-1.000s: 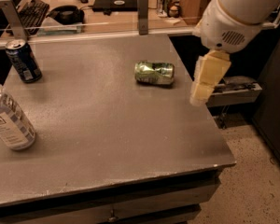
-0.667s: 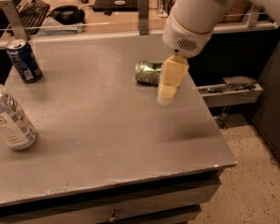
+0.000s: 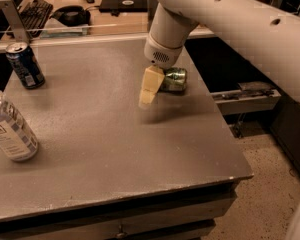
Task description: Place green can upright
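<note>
The green can (image 3: 175,79) lies on its side on the grey table (image 3: 110,134), right of centre toward the back. Its left part is hidden behind my gripper. My gripper (image 3: 150,88) hangs from the white arm that comes in from the upper right. It sits just left of and in front of the can, above the table surface. I see its pale yellow fingers (image 3: 148,96) as one block.
A dark blue can (image 3: 24,65) stands upright at the back left. A clear plastic bottle with a white label (image 3: 10,127) stands at the left edge. A desk with a keyboard and a glass rail lies behind the table. The floor drops off to the right.
The arm has swung left across the table, from right of the green can to just left of it, now covering the can's left end. The can has not moved.
</note>
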You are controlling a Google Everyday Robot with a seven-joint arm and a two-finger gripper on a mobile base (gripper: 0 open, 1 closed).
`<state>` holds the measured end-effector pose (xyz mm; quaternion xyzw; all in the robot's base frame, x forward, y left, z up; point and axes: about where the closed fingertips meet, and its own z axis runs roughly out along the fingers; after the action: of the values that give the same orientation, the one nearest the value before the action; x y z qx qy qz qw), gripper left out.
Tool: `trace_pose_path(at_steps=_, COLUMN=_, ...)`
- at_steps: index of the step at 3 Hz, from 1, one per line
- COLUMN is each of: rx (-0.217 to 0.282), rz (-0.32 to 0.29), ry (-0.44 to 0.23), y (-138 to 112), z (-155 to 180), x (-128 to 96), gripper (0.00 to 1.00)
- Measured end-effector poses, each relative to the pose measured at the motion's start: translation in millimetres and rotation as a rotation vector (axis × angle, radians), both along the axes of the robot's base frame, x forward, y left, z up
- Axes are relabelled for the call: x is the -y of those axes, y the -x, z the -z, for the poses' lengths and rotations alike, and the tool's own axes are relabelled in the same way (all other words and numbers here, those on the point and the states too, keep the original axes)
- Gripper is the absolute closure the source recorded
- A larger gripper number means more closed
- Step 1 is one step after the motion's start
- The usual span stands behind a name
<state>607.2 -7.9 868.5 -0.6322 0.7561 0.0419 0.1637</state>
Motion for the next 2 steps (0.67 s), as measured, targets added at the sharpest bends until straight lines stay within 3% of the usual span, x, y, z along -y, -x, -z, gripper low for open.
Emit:
trace_pose_path(at_steps=1, rx=-0.014, rz=0.017, ry=0.011, y=-28.4, z=15.4, x=-1.7, gripper=0.0)
trace_pose_path(at_steps=2, rx=-0.024, rz=0.028, ry=0.022, y=-47.3, z=25.4, x=2.1, gripper=0.18)
